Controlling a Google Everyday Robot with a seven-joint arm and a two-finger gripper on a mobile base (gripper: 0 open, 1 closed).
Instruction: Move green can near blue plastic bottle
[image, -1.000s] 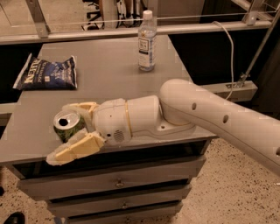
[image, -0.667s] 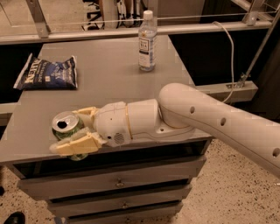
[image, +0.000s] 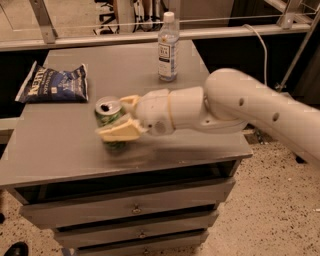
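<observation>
- The gripper (image: 113, 118) is now clamped on the green can (image: 110, 116). A second ago its fingers (image: 120, 133) stood spread on either side of the can; shortly after, they had drawn in against it.
- Since then the can has travelled with the gripper, away from the near left corner of the table (image: 60, 150) and towards 1 o'clock, into the middle of the top.
- I judge the grasp made and the carry begun. Whether the can's base is clear of the table or sliding on it, I cannot tell.
- The can sits upright or nearly so between the two fingers, one across its near side at 6 o'clock and the other behind it at 12 o'clock. Its silver top shows above them.
- The arm (image: 240, 102) reaches in from 3 o'clock, so the can is at the 9 o'clock end of the tool.
- The blue plastic bottle (image: 168, 47) stands upright near the far edge, at about 1 o'clock from the can and still well apart from it.
- The chip bag (image: 52, 84) lies flat at about 10 o'clock from the can, off the line to the bottle.
- What remains, as I judge it, is more travel towards 1 o'clock, stopping short of knocking the bottle.
</observation>
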